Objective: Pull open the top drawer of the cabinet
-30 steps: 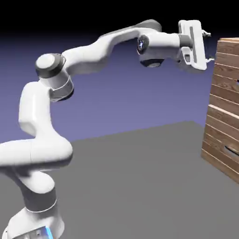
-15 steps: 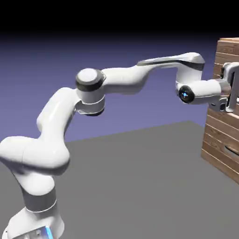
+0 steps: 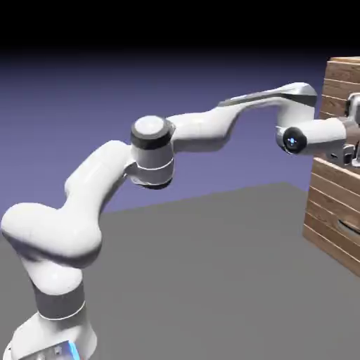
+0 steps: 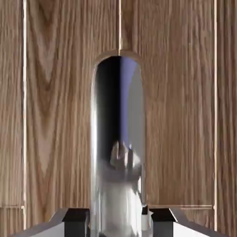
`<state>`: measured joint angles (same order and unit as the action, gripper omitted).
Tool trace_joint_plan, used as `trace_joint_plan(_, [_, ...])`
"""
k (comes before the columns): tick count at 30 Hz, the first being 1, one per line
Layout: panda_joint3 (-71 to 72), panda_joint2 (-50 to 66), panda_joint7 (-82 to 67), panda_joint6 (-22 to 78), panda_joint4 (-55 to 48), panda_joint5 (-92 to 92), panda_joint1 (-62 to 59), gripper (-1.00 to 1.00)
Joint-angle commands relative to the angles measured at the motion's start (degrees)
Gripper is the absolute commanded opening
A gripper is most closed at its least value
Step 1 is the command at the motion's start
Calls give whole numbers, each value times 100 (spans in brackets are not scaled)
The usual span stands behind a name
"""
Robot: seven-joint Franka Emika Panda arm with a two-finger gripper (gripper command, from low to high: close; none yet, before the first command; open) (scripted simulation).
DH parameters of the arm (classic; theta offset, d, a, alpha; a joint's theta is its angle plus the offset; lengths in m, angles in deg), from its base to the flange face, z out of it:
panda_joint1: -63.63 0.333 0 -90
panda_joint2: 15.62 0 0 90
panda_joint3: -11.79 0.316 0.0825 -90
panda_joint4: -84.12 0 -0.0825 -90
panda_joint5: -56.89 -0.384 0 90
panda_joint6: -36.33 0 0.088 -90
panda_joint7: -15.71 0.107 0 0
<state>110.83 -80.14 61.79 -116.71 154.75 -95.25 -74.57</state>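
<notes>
The cabinet (image 3: 330,204) of brown wood planks stands at the exterior view's right edge. My arm reaches across to its upper part, and the gripper (image 3: 354,133) is pressed against the wood there. In the hand view the top drawer's plank front (image 4: 55,115) fills the picture. Its handle (image 4: 118,139), a shiny rounded bar that mirrors the hand, runs down the middle between my two grey fingertips (image 4: 76,221). The gripper (image 4: 119,222) is shut on this handle.
Lower on the cabinet a second drawer shows a dark curved handle (image 3: 347,226). The grey table top (image 3: 211,267) stretches between the robot's base and the cabinet.
The arm has swung down from above the cabinet's top and forward to its upper front. The gripper, open earlier, has shut on the handle.
</notes>
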Motion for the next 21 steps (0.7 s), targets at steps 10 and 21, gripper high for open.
trace_joint_plan(10, [-566,547,-756,696,2077,-232,1396,-100])
trace_joint_plan(21, [-1665,974,-1333,1372,4360,-206,3235,-100])
